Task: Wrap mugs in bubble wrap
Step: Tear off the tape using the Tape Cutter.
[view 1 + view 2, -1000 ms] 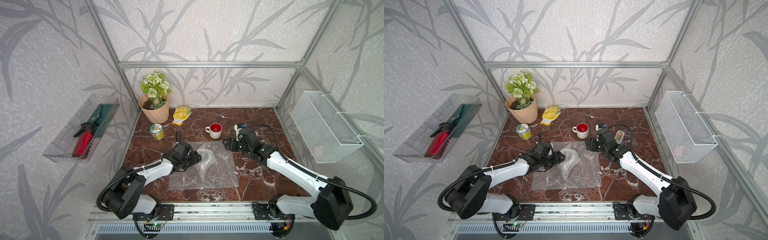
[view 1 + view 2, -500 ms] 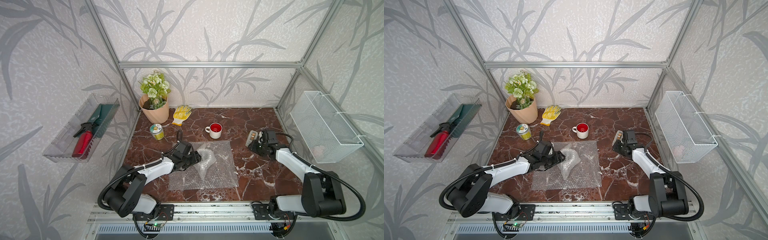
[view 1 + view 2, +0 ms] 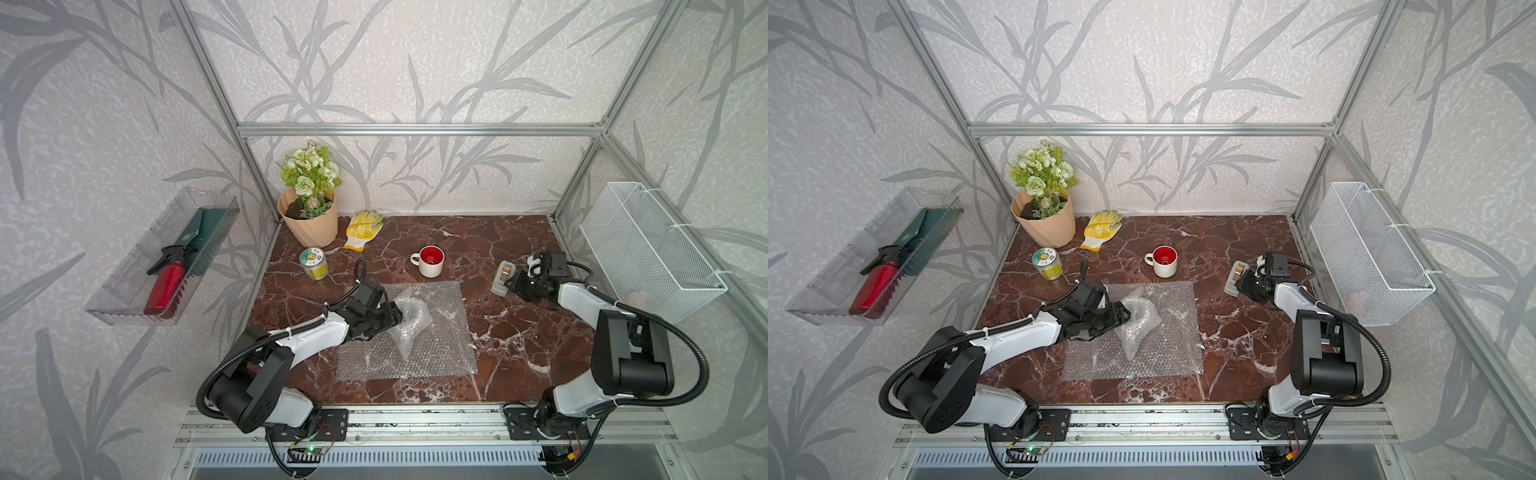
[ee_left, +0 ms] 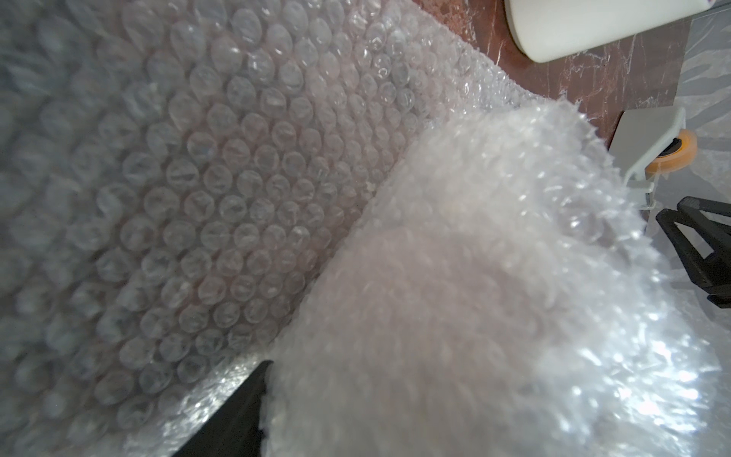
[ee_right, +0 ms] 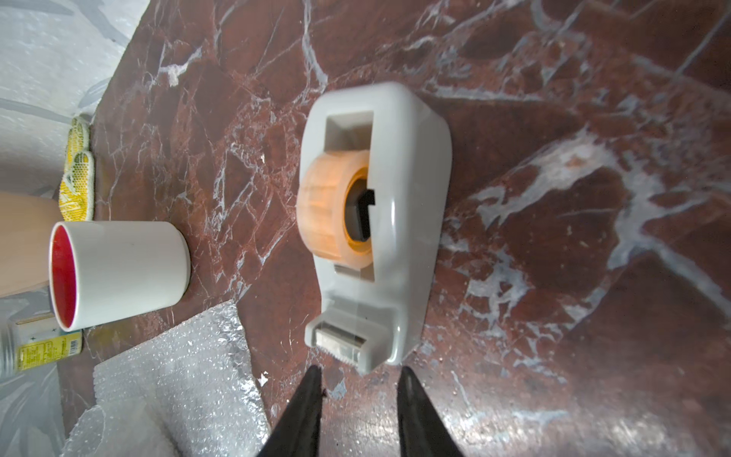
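A white mug with a red inside point(image 3: 430, 261) point(image 3: 1164, 261) point(image 5: 118, 273) stands upright behind a flat sheet of bubble wrap point(image 3: 436, 345) point(image 3: 1167, 345). On that sheet lies a bundle of bubble wrap point(image 3: 411, 320) point(image 3: 1140, 320) point(image 4: 474, 296); what it holds is hidden. My left gripper point(image 3: 395, 318) point(image 3: 1125, 318) is part open at the bundle's left end, with one finger point(image 4: 237, 415) showing against it. My right gripper point(image 3: 515, 284) point(image 3: 1246, 284) point(image 5: 359, 374) is open with nothing between its fingers, just short of the cutter end of a grey tape dispenser point(image 3: 503, 279) point(image 5: 375, 221).
A flower pot point(image 3: 309, 220), a yellow-dotted glove point(image 3: 363, 228) and a small tin can point(image 3: 313, 264) sit at the back left. A wire basket point(image 3: 648, 249) hangs on the right wall. A clear tray point(image 3: 166, 257) with a red bottle hangs on the left wall.
My right arm has swung right, away from the sheet's far corner, to the tape dispenser, and its jaws have narrowed. The left arm and the bundle have not moved.
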`<state>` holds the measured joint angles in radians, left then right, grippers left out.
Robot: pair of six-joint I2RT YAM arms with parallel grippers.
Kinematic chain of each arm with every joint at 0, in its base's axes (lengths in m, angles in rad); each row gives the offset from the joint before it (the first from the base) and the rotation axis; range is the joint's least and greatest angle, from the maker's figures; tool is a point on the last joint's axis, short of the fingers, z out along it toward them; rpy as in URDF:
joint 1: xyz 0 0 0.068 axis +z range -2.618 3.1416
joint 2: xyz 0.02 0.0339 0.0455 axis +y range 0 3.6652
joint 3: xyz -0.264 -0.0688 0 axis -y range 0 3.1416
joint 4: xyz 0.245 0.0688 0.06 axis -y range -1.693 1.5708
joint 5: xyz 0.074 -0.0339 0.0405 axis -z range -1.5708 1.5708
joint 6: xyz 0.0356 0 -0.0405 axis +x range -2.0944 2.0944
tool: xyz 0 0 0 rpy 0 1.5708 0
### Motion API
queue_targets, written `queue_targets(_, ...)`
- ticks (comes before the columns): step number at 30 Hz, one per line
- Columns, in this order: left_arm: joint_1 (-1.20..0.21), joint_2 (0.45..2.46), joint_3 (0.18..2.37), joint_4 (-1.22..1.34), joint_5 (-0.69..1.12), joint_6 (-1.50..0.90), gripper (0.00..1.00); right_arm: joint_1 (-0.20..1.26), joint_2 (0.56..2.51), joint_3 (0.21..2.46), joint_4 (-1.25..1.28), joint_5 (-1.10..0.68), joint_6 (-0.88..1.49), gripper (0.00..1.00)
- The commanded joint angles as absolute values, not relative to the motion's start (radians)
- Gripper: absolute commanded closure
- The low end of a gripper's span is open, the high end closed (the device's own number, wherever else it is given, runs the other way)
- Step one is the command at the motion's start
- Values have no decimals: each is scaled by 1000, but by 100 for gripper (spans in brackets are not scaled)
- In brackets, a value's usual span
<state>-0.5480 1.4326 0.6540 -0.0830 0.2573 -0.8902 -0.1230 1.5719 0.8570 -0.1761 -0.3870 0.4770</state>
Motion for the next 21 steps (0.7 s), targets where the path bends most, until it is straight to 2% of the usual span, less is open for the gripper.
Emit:
queue_targets(1, -546, 1472, 631, -199, 210, -879, 28, -143, 1611, 895, -149, -455, 460, 67)
queue_targets(12, -547, 1463, 630, -212, 211, -874, 28, -162, 1701, 935, -67, -573, 490, 67)
queue_targets(21, -547, 1466, 624, -196, 221, -883, 28, -174, 1769, 928, -56, -580, 520, 67)
